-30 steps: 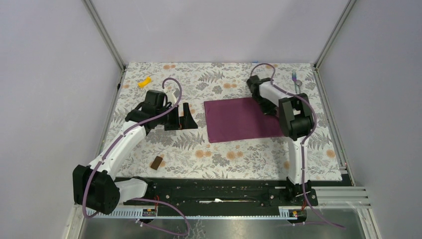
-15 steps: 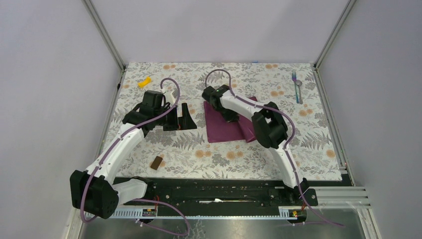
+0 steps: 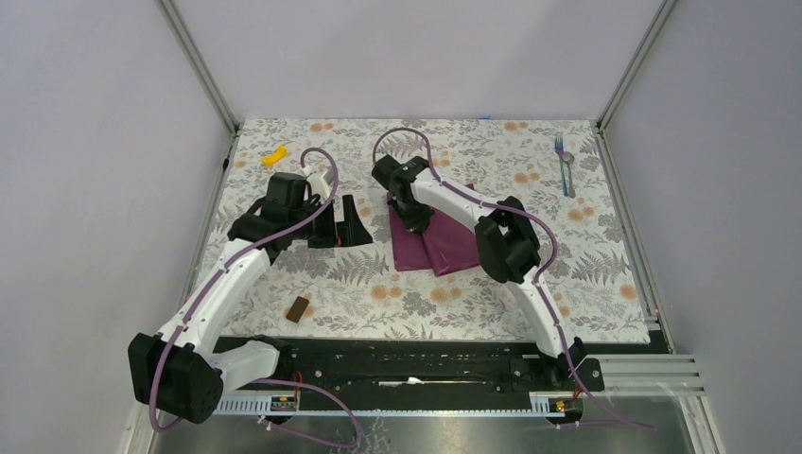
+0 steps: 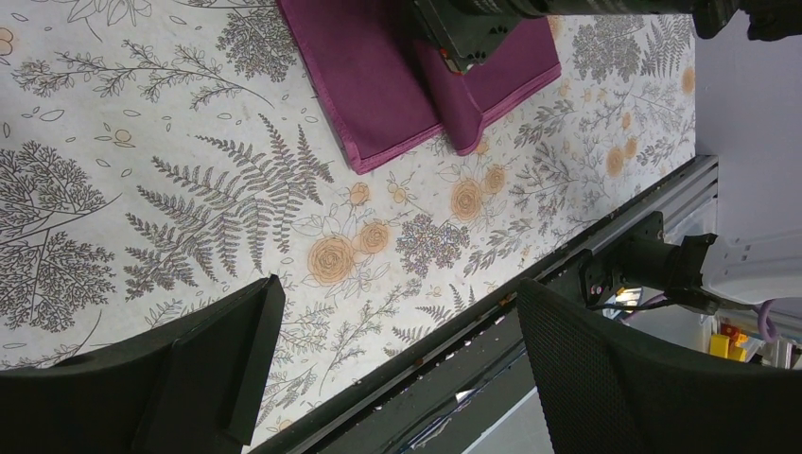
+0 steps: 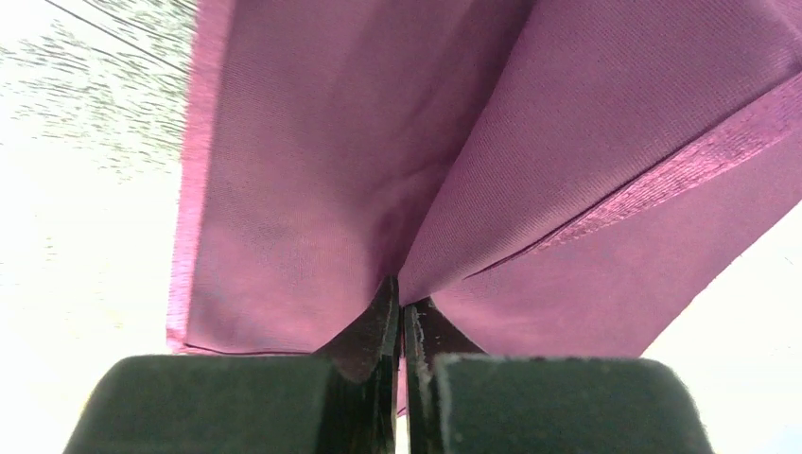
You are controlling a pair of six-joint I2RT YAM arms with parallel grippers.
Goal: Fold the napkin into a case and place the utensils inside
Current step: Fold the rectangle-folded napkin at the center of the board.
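Observation:
The plum-magenta napkin lies mid-table, its right part folded over to the left. It also shows in the left wrist view and fills the right wrist view. My right gripper is shut on a pinched edge of the napkin, held over the cloth's left part. My left gripper is open and empty, just left of the napkin, its fingers wide apart. The fork and spoon lie together at the far right. No finished case shows.
A small yellow piece lies at the far left. A small brown block lies near the front left. The table's front rail shows in the left wrist view. Enclosure posts stand at the back corners.
My right gripper has carried the napkin's right edge leftwards across the cloth, folding it over. The left arm has barely shifted.

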